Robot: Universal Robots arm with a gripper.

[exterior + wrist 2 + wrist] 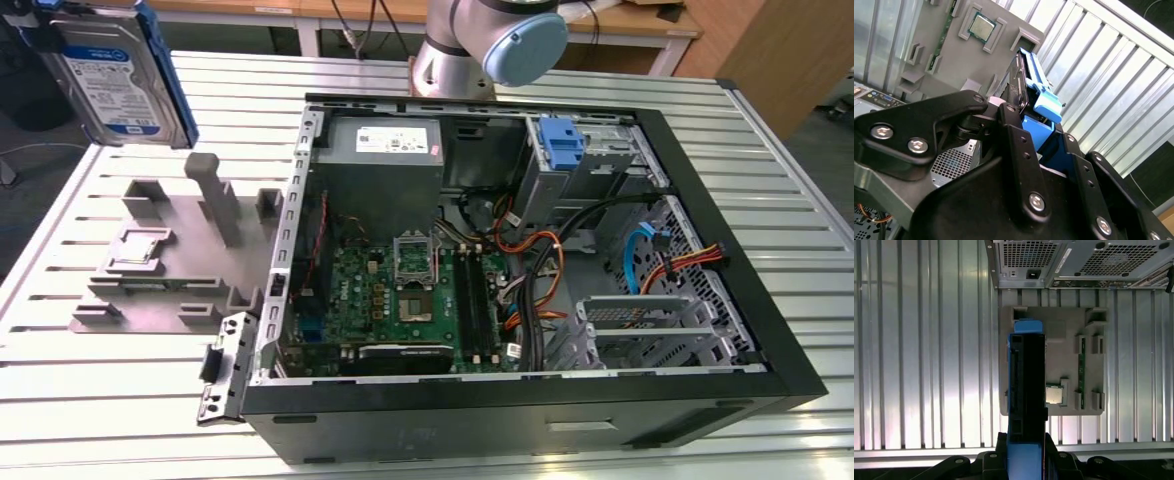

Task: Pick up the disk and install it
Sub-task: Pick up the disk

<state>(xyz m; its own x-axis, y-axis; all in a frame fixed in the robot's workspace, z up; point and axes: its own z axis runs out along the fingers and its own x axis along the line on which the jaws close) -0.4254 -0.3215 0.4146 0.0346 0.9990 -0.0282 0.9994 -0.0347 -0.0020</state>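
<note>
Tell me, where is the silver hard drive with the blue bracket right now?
The silver, blue-framed disk is at the exterior view's upper left, held up by the gripper over the grey parts tray beside the open black computer case.

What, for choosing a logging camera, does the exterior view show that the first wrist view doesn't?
Exterior view adds: the disk's labelled face, plus the motherboard and blue caddy inside the open case. First wrist view adds: the gripper clamped on the disk, seen edge-on, and the case's vented rear. Shared: disk, grey fixture, processor chip, slatted table.
</note>
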